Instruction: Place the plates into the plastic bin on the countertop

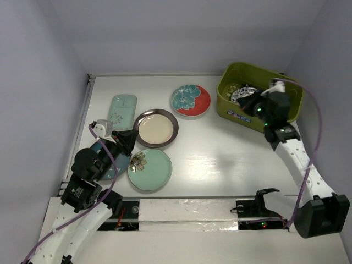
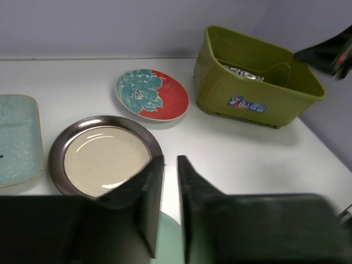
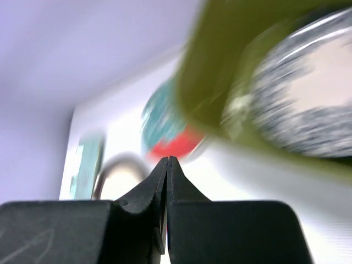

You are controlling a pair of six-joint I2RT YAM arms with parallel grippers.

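The olive-green bin (image 1: pixel 224 93) stands at the back right and holds a blue-white patterned plate (image 1: pixel 242 93). On the countertop lie the red-teal floral plate (image 1: pixel 190 100), the brown-rimmed cream plate (image 1: pixel 156 128), the mint round plate (image 1: pixel 150 169), the pale mint rectangular dish (image 1: pixel 122 110) and a dark teal plate (image 1: pixel 116 165), partly under my left arm. My left gripper (image 1: pixel 127 140) hovers between the cream and mint plates, jaws a narrow gap apart and empty (image 2: pixel 170 159). My right gripper (image 1: pixel 250 104) is shut and empty over the bin's near wall (image 3: pixel 168 159).
Pale grey walls close the countertop at the back and both sides. The bin (image 2: pixel 258 104) carries a small white-blue label. The right wrist view is blurred; it shows the bin (image 3: pixel 220 82) and the patterned plate (image 3: pixel 308 104) close by.
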